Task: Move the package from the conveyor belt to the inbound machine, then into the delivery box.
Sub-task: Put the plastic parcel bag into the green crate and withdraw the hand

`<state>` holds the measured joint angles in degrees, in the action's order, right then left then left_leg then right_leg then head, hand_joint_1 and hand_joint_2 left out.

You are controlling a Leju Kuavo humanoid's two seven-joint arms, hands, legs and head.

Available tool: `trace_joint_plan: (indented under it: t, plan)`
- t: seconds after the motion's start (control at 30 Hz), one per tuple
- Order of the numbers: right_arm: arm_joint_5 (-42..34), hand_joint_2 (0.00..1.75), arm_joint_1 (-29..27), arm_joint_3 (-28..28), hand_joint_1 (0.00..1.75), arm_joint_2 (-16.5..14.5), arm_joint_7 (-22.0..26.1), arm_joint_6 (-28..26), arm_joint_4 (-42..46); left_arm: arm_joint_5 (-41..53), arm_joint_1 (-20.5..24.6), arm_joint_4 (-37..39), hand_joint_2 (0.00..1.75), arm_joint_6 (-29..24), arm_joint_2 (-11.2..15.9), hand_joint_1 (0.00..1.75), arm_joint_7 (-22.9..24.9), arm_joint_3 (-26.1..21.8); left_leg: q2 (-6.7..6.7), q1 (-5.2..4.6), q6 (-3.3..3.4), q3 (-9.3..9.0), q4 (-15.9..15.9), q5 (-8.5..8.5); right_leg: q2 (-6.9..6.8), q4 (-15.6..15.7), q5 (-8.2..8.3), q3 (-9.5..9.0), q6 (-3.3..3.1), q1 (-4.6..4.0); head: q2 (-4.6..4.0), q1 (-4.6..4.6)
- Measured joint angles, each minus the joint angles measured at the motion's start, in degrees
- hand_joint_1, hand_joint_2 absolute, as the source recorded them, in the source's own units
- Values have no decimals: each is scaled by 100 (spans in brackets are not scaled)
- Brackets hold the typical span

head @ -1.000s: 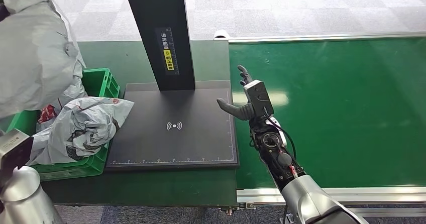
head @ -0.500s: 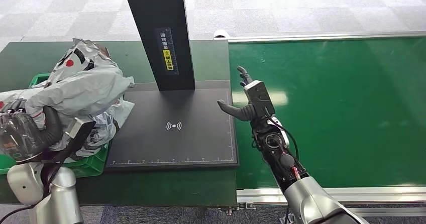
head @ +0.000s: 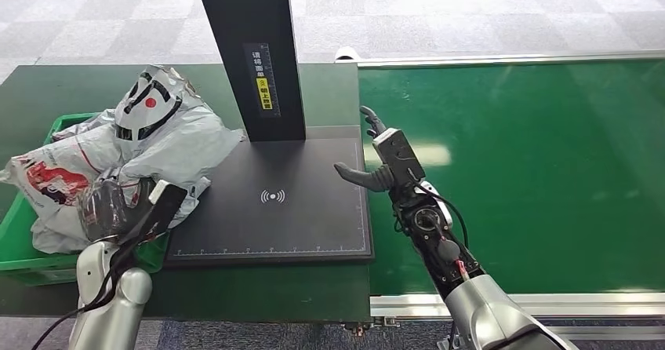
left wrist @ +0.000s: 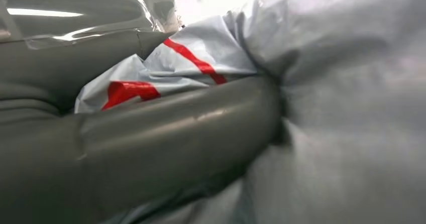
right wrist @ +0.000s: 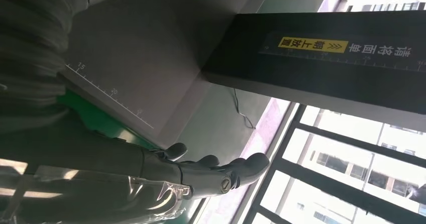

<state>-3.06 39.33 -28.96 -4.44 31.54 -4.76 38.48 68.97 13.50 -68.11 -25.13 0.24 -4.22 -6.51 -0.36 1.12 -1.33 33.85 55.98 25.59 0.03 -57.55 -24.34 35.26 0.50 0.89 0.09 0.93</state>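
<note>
Left hand (head: 106,209) grasping the soft, crumpled grey package (head: 168,134) over the green delivery box (head: 31,252); light, slippery film, best pinched at a fold; right hand (head: 375,162) released.

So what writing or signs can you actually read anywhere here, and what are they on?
"請将面単": black post, white label line.
"朝上放置": same post, yellow strip.
Wireless-wave sign, no words: scanner plate.
"15", "20": plate's edge ruler, right wrist view.
Red and black print on grey packages: unreadable.

Grey tiled carpet floor (head: 486,12) behind; bright windows w/ dark bars (right wrist: 341,184) (daylight, bldg outside).
</note>
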Motion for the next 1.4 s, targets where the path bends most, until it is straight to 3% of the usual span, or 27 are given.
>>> trace_joint_plan:
  t: [0.1,0.27,0.33,0.43,0.57,0.63,0.77,0.83,1.07,1.4]
  plan:
    - [30,175,2,2,0,0,-3,25,-2,-560,9,-5,0,481,65,0,-146,19,-2,0,0,-13,-2,0,-1,0,-2,-13,-1,0,0,1]
    - [37,175,3,5,0,-1,-4,32,-2,-654,-27,-5,0,466,97,0,-209,59,-1,1,1,-17,-2,-3,-1,0,-2,-17,-2,-1,0,0]
    - [43,175,1,9,0,-2,-7,30,-2,-574,-66,-18,0,28,93,0,-259,79,-1,0,1,-18,-1,-4,0,0,-1,-17,-2,-1,0,-1]
    - [74,175,-14,28,0,-6,-42,16,0,-341,-162,-154,0,-1107,61,0,-371,100,3,1,1,-17,0,-4,3,0,1,-13,-2,-1,0,-1]
    - [102,175,-32,42,0,-19,-63,9,1,-211,-265,-417,0,-1470,3,0,-562,81,2,1,0,-9,0,0,2,0,-1,-5,-1,-1,0,0]
    - [103,175,-32,43,0,-28,-66,9,1,-189,-312,-664,0,-1488,-164,0,-1180,-94,4,1,-1,-1,0,1,3,0,-1,2,0,-2,0,1]
    - [94,175,-28,43,0,-62,-70,-7,1,-641,-295,-1276,0,-1512,-813,0,-3142,-994,7,0,2,4,1,5,4,0,-2,7,0,-1,0,-1]
    - [73,175,-27,43,0,-78,-68,-29,1,-833,-264,-1561,0,-1513,-1073,0,-3465,-1395,6,1,4,4,1,6,5,1,-2,8,0,-1,0,0]
    - [9,175,-23,41,0,-122,-26,-167,-38,-1137,-146,-2376,0,-1514,-1527,0,-3557,-2024,4,2,4,4,0,6,4,1,-2,7,-1,-3,0,-1]
    - [-55,175,-23,39,0,-152,41,-251,-119,-1369,-67,-2592,0,-1509,-1648,0,-3561,-2187,4,1,3,5,0,6,4,1,-3,8,-1,-3,0,-1]
